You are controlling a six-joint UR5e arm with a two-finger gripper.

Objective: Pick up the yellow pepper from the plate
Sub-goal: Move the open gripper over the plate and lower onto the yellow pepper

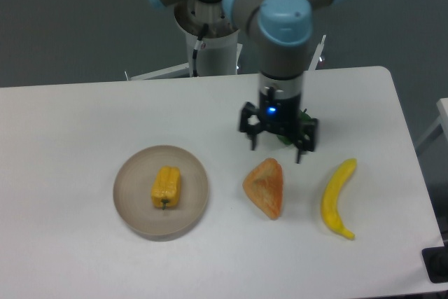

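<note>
The yellow pepper [166,187] lies on its side in the middle of the round grey-beige plate [136,211], stem toward the front. The plate sits on the white table left of centre. My gripper [277,152] hangs well to the right of the plate, above the table behind the toast. Its two fingers are spread apart and hold nothing.
A triangular slice of toast [265,187] lies just in front of the gripper. A yellow banana [337,199] lies to the right. A dark green pepper [294,133] is mostly hidden behind the gripper. The robot base [210,47] stands at the table's back edge.
</note>
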